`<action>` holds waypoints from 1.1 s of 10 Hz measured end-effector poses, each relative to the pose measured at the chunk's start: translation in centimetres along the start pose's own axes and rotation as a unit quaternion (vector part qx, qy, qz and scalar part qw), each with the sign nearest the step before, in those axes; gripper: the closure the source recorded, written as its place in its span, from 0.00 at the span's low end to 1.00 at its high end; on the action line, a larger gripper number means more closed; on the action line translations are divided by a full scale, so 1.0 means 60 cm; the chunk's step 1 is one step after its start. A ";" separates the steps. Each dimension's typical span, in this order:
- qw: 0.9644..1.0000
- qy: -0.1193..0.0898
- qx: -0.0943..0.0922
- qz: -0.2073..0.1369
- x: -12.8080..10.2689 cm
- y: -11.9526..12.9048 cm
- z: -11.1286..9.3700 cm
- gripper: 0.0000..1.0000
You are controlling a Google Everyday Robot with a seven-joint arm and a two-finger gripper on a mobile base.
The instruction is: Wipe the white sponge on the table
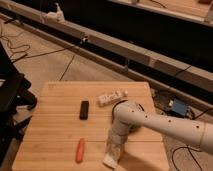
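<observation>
While on tbl (55, 131), claw (114, 150) clamps sponge (110, 161).

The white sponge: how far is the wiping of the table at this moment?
Done: the gripper is shut on the flat white sponge, set down on the light-wood table. In hand: wiping near the front edge, right of the orange carrot. Left: hard to tell; no marks show which parts are wiped.

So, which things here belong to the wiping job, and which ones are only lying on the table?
Belong to the job: white sponge, near the table's front edge; gripper, shut on the sponge from above; table.

Just lying about: orange carrot, left of the sponge; black bar; white bottle.
</observation>
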 end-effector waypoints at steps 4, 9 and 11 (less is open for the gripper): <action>1.000 0.016 0.004 0.005 0.040 -0.023 -0.042 1.00; 0.999 -0.007 0.005 -0.050 0.017 -0.097 -0.012 1.00; 0.997 -0.013 -0.005 -0.071 -0.005 -0.110 0.005 1.00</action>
